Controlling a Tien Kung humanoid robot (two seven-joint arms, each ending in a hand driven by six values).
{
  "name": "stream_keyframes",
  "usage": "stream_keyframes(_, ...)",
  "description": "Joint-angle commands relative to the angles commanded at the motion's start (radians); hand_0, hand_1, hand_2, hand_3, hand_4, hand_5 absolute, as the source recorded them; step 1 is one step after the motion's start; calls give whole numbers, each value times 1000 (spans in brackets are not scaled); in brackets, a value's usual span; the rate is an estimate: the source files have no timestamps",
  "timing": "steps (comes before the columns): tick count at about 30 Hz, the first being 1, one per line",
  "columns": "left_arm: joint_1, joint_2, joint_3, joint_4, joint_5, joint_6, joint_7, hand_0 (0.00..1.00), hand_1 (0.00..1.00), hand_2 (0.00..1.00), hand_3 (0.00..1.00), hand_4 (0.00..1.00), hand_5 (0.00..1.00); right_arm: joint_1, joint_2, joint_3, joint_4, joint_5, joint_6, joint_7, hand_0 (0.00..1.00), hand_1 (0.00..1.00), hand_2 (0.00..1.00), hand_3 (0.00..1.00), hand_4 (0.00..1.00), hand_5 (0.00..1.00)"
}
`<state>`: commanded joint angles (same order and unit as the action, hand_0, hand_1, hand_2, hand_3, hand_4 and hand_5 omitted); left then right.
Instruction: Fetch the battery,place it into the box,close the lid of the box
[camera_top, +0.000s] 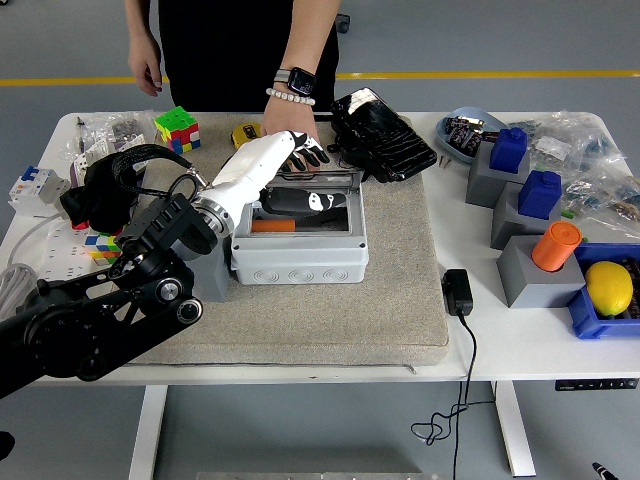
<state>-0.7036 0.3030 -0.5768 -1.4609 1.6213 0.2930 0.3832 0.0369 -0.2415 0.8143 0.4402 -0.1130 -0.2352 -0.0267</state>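
Note:
A grey box (300, 258) stands on a grey mat (400, 300) in the middle of the table. An orange battery (272, 226) lies inside it at the left. The clear lid (335, 195) is tilted low over the opening, with a dark reflection in it. My left hand (300, 150), white with black fingers, lies flat on the lid's far edge, grasping nothing. A person's hand (288, 122) with a watch rests just behind it at the box's far side. My right hand is out of view.
A black pouch (385, 135) lies right of the box's far corner. A power adapter (457, 293) and its cable sit off the mat's right edge. Grey blocks (525, 265), an orange cylinder (556, 246) and a lemon (609, 287) stand at right. A Rubik's cube (177, 128) and black headphones (110, 185) are at left.

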Motion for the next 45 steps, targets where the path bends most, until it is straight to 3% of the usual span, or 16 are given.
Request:
stream_keyframes(6,7,0,22,-12,-54,-26,11,297,491,578,592,942,468,1,1,-1,1,0,0,1,577,642,645,535,857,398)
stream_keyframes(26,18,-18,67,38,-128,6,-48,300,487,572,592,932,459,0,1,-4,1,2,0,2,577,642,644,535,855,398)
stream_keyframes(34,29,-27,85,74,-268,67,-152,310,487,571,591,930,455,1,2,-9,1,3,0,2,577,642,645,535,856,398)
stream_keyframes(36,30,-30,91,90,-334,92,-205,310,487,571,591,930,455,1,2,-9,0,4,1,1,577,642,645,535,856,398)
stream_keyframes(37,31,-30,93,96,-366,99,-227,389,561,577,596,928,450,1,2,-9,1,4,1,1,577,642,644,535,855,398)
stream_keyframes(45,35,-38,98,136,-580,151,-387,415,580,578,597,927,447,1,2,-11,0,5,1,1,577,642,644,535,854,398)
